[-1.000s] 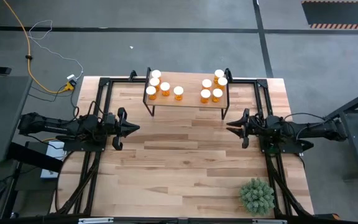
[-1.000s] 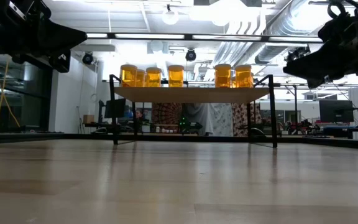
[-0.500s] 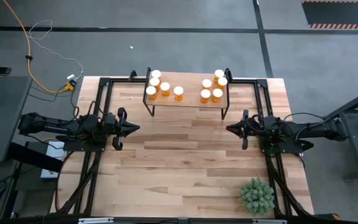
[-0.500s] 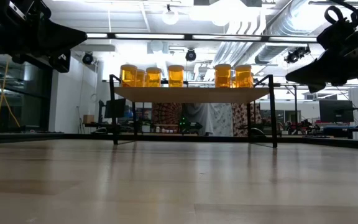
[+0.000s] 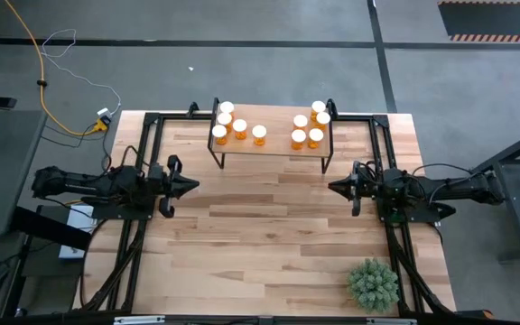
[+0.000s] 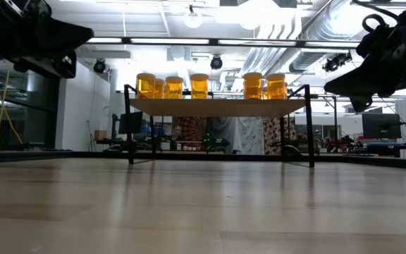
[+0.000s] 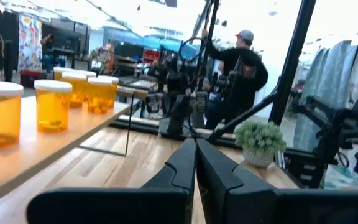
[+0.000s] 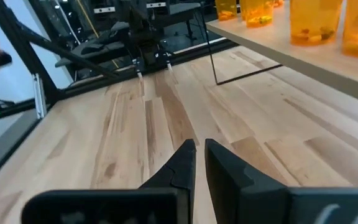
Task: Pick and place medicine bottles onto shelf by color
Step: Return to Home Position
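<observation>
The shelf (image 5: 273, 149) stands on thin black legs at the table's far middle. Several orange medicine bottles with white caps stand upright on it in two clusters, one at its left end (image 5: 233, 125) and one at its right end (image 5: 310, 126); the low view shows them in a row (image 6: 199, 86). My left gripper (image 5: 196, 185) hovers shut over the table's left side, pointing level toward the right. My right gripper (image 5: 331, 187) hovers shut over the right side, pointing left. Nothing lies between either gripper's fingers (image 7: 196, 146) (image 8: 200, 146).
A green spiky plant (image 5: 373, 284) sits at the table's near right corner. Black arm frames (image 5: 147, 144) run along both sides of the table. Bare wood (image 5: 260, 235) lies between the grippers and toward the near edge. A person (image 7: 241, 68) stands beyond the table.
My right gripper has closed its fingers and rolled a little about its own axis, staying where it was above the table's right side. The bottles and the shelf have kept still.
</observation>
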Robot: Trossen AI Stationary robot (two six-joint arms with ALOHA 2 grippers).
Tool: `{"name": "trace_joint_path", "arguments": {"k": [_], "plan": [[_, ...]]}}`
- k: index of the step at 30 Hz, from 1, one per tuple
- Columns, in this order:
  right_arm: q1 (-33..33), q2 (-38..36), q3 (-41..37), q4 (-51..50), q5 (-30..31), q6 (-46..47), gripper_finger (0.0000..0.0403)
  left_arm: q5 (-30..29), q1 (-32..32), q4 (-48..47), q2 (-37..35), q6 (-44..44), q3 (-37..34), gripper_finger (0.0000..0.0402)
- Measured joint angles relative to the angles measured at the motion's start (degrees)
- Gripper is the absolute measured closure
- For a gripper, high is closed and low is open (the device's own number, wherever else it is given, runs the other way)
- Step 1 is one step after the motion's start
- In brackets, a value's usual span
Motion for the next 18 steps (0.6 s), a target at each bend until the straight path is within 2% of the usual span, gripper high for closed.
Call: {"name": "trace_joint_path", "arguments": {"k": [5,10,18], "plan": [[0.0,0.0,0.0,0.0,0.0,2.8,0.0375,0.0,0.0,-1.9,-8.5,0.0,0.0,0.0398],[0.0,0.0,0.0,0.0,0.1,2.8,0.0375,-0.1,0.0,2.8,-8.6,1.1,0.1,0.0398],[0.0,0.0,0.0,0.0,0.2,2.8,0.0375,-1.4,0.1,1.7,-8.6,3.0,0.0,0.0398]]}}
